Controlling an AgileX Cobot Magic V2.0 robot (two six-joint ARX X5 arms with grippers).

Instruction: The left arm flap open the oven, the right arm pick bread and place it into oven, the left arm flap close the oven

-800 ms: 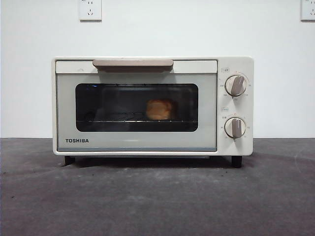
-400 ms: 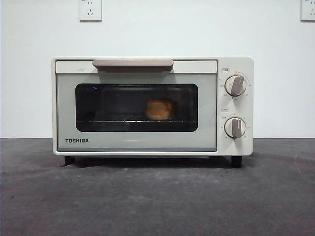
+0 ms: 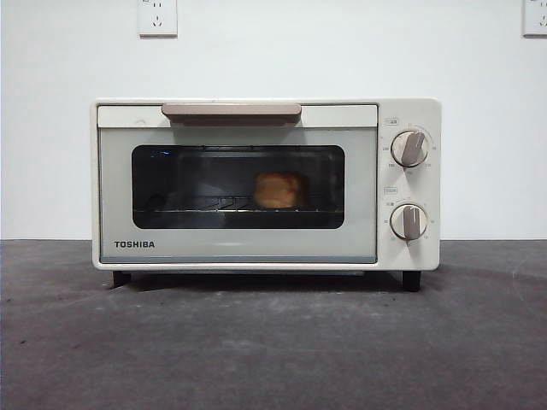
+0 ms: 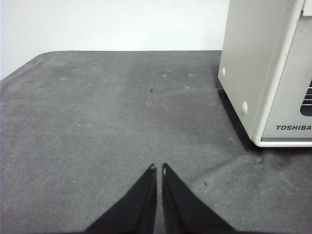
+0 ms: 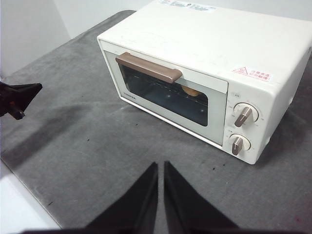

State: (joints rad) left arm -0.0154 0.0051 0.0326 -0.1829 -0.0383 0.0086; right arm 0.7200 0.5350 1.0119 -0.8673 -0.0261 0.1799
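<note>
The cream-white boxy TOSHIBA toaster oven [image 3: 265, 184] is standing on the dark grey felt-like surface [image 3: 273, 350], resting on short black feet, with its door shut and the tan bar handle [image 3: 231, 111] running along the top edge of the door. Behind the dark glass window, the small lumpy golden-orange bun of bread [image 3: 278, 190] is sitting on the wire rack [image 3: 197, 207], a little right of the window's middle in the front view. Two tan-and-white knobs [image 3: 409, 148] are lining the panel at the right of the door, one above the other.

The left gripper [image 4: 157, 168] is hovering over bare surface, well apart from the oven, whose side wall and front corner are showing near it in the left wrist view; its two black fingers are lying together with only a thin slit between them, holding nothing. The right gripper [image 5: 160, 165] is hanging above the surface in front of the oven, looking down at the closed door and the red warning sticker [image 5: 253, 73] on the oven's top; its fingers are likewise pressed nearly together and empty. Two white wall sockets [image 3: 157, 17] are showing on the white wall behind.
</note>
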